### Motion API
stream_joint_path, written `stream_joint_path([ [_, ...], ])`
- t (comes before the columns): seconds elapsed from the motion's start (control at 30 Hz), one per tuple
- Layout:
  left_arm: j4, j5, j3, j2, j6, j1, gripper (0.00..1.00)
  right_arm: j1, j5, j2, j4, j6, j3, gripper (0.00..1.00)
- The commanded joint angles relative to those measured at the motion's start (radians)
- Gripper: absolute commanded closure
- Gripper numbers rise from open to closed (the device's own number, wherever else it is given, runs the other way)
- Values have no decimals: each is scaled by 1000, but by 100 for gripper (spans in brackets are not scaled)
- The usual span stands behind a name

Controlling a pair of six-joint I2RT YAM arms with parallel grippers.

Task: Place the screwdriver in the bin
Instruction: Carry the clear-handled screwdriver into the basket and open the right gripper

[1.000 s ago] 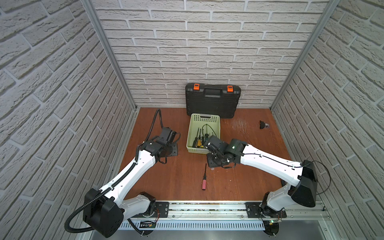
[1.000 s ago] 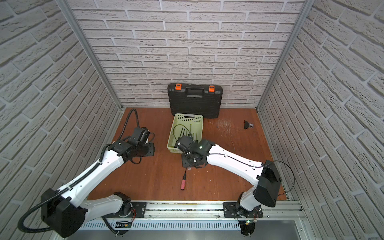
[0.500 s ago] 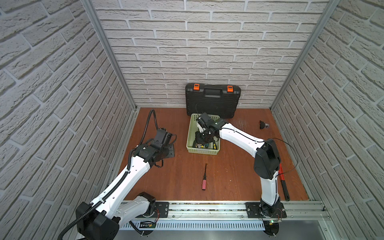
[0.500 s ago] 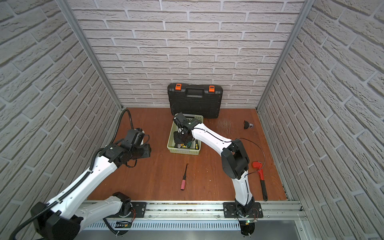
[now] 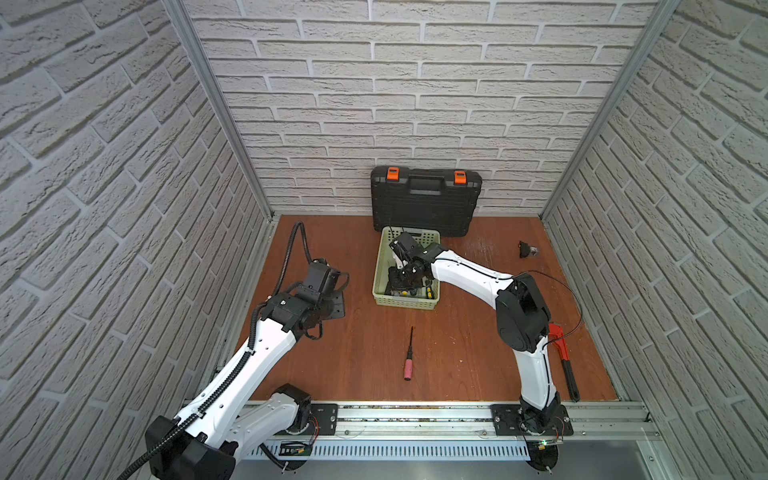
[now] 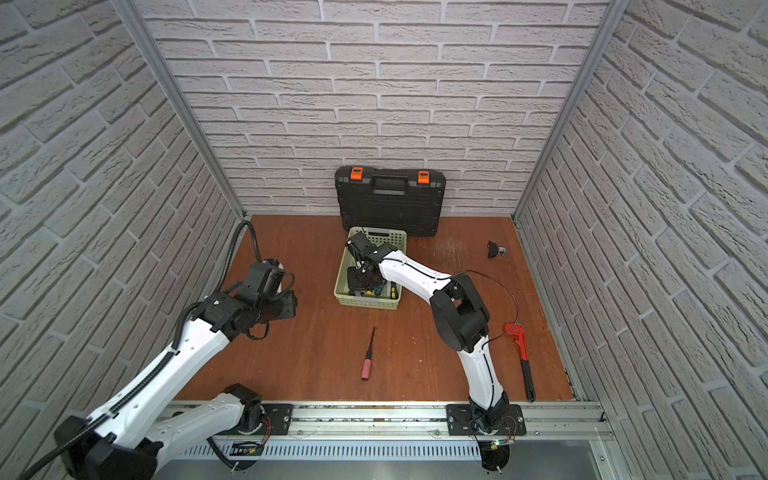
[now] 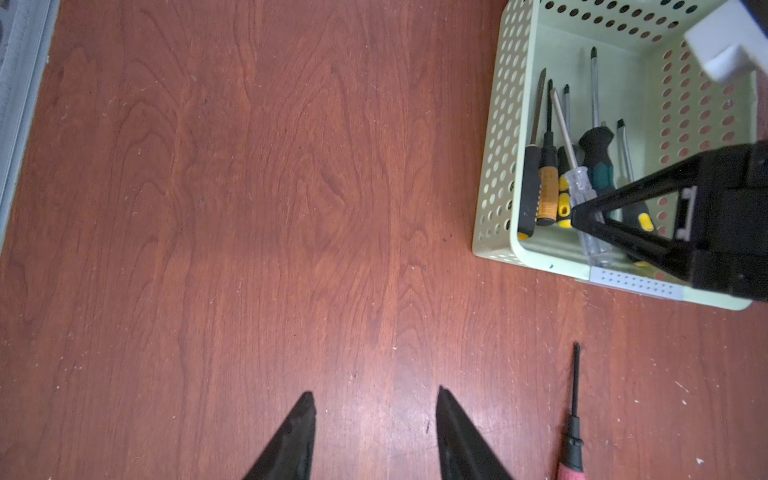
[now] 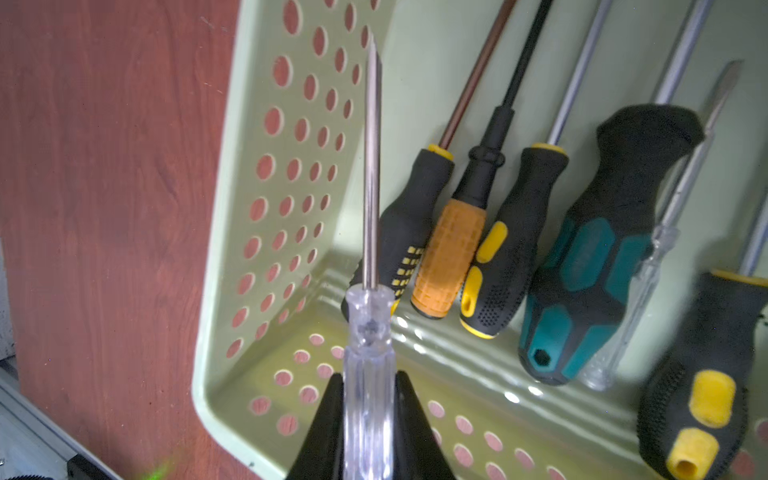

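Bin (image 5: 406, 302) floor crowded with screwdrivers (image 8: 582, 270), right arm (image 5: 465, 274) over it; toolcase (image 5: 426, 203) blocks behind; bare tabletop (image 5: 361, 266) left of bin.

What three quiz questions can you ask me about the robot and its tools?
1. Fill in the missing word: the black toolcase has two ______ latches.
2. True or false: the right fingers grip a clear-handled screwdriver above the pale green bin.
3. Where is the pink-handled screwdriver?
A. In the bin
B. On the wooden table, outside the bin
C. Inside the toolcase

Key: 1 orange; 2 true; 3 B.
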Motion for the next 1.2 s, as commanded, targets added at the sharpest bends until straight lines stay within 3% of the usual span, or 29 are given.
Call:
stream_joint_path([
  [0.0, 2, -20, -12, 3, -1, 7, 52, -15, 25, -12, 50, 16, -12, 95],
  [0.4, -2, -18, 0, 5, -3, 7, 52, -32, -12, 15, 211, 162, -105, 94],
  [0.6, -6, -24, 1, 3, 2, 6, 52, -32, -15, 34, 224, 177, -90, 94],
  [0.87, -25, -61, 41, 4, 42, 10, 52, -32, -64, 69, 248, 190, -100, 81],
  [0.97, -41, -71, 74, 9, 66, 9, 51, -28, -42, 47, 231, 166, -94, 67],
  [1.17, -58, -4, 111, 33, 75, 10, 51, -19, 24, -52, 162, 91, -74, 65],
])
